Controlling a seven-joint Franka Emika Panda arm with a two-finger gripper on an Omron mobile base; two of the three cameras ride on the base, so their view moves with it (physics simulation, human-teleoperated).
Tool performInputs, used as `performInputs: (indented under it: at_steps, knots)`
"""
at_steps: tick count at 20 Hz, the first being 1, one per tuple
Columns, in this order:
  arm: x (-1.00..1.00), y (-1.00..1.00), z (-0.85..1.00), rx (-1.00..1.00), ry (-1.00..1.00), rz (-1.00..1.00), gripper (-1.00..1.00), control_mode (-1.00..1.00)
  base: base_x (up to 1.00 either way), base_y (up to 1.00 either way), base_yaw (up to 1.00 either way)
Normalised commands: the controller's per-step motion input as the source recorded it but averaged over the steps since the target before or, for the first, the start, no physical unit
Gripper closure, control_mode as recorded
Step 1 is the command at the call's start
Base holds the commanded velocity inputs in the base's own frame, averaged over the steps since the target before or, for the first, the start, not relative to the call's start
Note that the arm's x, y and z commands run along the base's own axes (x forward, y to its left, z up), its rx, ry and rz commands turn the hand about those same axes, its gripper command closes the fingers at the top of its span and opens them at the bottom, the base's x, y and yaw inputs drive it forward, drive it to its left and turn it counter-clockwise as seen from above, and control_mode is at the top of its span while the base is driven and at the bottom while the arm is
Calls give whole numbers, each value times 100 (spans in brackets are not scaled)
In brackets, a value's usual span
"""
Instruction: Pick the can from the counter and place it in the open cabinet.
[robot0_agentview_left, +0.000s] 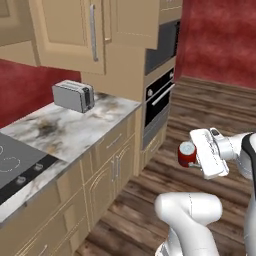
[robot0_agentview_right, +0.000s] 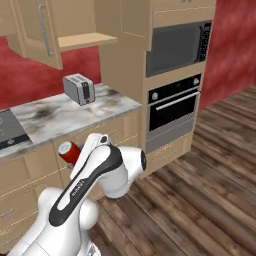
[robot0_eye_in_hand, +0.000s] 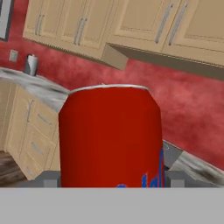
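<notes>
Left base view: marble bench carrying a toaster and black cooktop, tan wall cabinet above, red wall, built-in oven, wood-plank floor. Can, red, silver top: clamped in the claw, in the air over the floor, off the bench. Long axis tilted, top facing left toward the bench.

Gripper with can hangs over open wood floor, clear of the lower cabinets. Toaster stands on the marble top, directly below the cabinet shelf. Open cabinet door juts out left of the shelf opening.
</notes>
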Motion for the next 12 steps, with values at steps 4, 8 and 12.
performInputs:
  at_steps: [4,8,12]
  knots:
    - [0,0,0,0,0,0,100,100,64,11,19]
    - [0,0,0,0,0,0,100,100,76,0,10]
    - [0,0,0,0,0,0,100,100,83,0,9]
